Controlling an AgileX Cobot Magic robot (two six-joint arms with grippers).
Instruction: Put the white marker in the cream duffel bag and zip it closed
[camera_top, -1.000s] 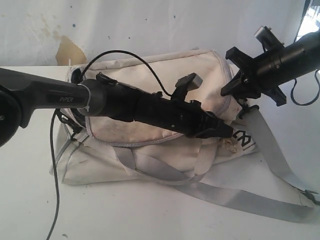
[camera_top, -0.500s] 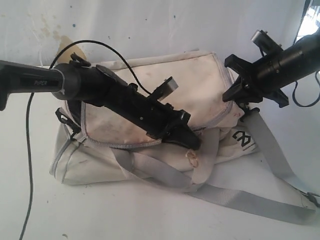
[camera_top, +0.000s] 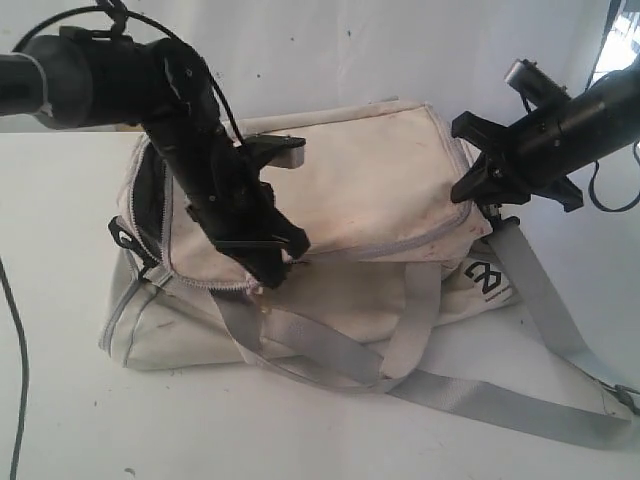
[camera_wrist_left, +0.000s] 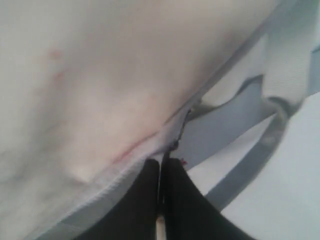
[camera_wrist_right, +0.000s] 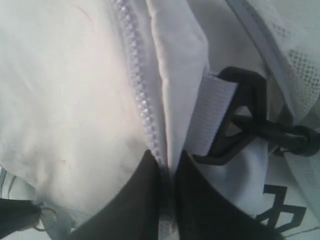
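While the cream duffel bag (camera_top: 380, 170) lies across the middle of the white table (camera_top: 60, 400), both pincers are down on its zipper line. The left gripper (camera_top: 272, 272) meets the near edge of the top flap, left of the bag's middle. Its left wrist view shows the two black fingers pressed together, and the small zipper pull (camera_wrist_left: 176, 142) runs straight into their tips, apparently nipped between them. Left of that pincer the bag gapes, and dark lining (camera_top: 150, 185) shows at the left end. To the right of it the flap lies flat along the grey trim.

The right gripper (camera_top: 478, 192) is at the bag's right end, near the front corner of the top flap. In the right wrist view its fingers are closed on a fold of cream fabric, with the zipper teeth (camera_wrist_right: 135, 85) running into the narrow slit between them. A black buckle (camera_wrist_right: 250, 115) on a grey webbing tab sits just beside that pincer. A long grey strap (camera_top: 480, 395) trails over the table toward the near right.
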